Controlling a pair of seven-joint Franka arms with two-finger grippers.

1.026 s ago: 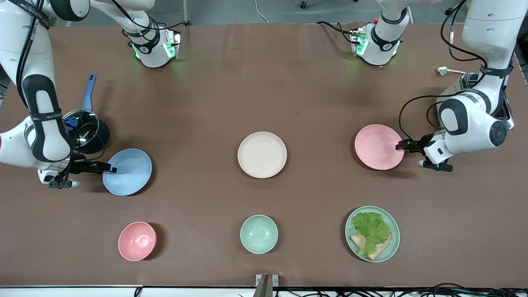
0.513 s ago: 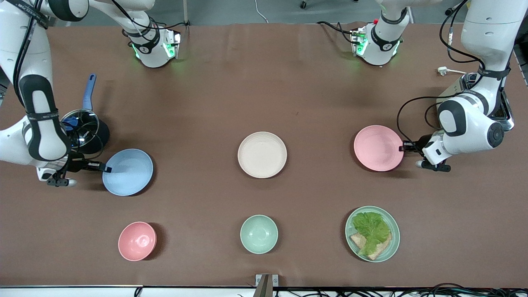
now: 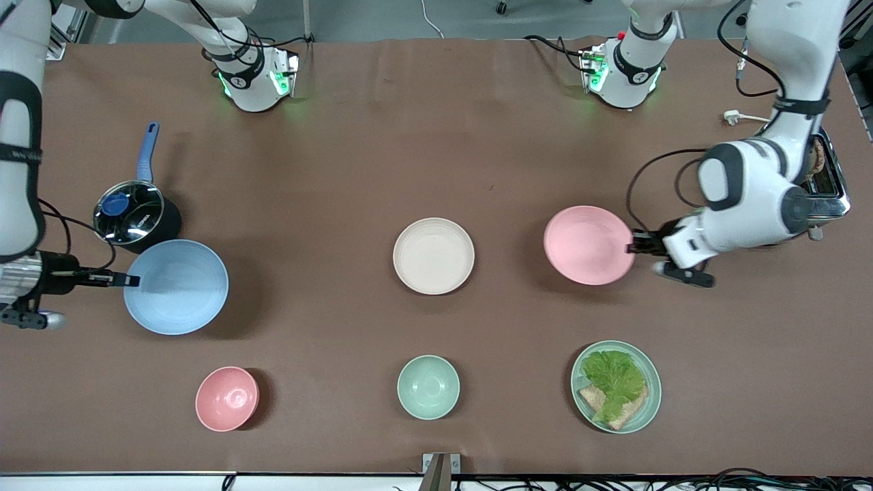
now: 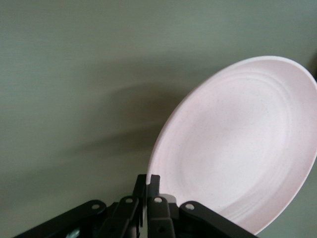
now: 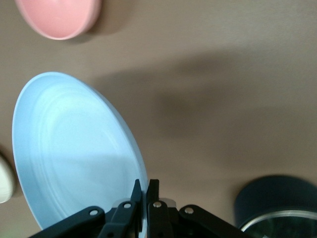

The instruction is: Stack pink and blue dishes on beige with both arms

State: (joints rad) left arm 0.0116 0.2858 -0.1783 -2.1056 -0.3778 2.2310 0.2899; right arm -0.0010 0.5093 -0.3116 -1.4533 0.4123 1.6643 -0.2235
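The pale pink plate [image 3: 588, 245] hangs above the table toward the left arm's end, my left gripper [image 3: 635, 243] shut on its rim. In the left wrist view the pink plate [image 4: 242, 144] takes up the right half of the frame, the left gripper [image 4: 147, 181] pinching its edge. The light blue plate [image 3: 176, 286] is lifted near the right arm's end, my right gripper [image 3: 126, 279] shut on its rim. The right wrist view shows the blue plate [image 5: 74, 153] clamped by the right gripper [image 5: 144, 187]. The beige plate [image 3: 434, 256] lies flat at the table's middle, between the two held plates.
A lidded pot [image 3: 129, 213] with a blue handle stands beside the blue plate. Nearer the front camera sit a small pink bowl [image 3: 227, 398], a mint-green bowl [image 3: 428, 387] and a mint plate with lettuce and bread [image 3: 616, 387]. A toaster [image 3: 826, 184] stands by the left arm.
Both plates have come up off the table. The pink plate has moved toward the beige plate with the left gripper; the blue plate has risen and shifted away from it with the right gripper.
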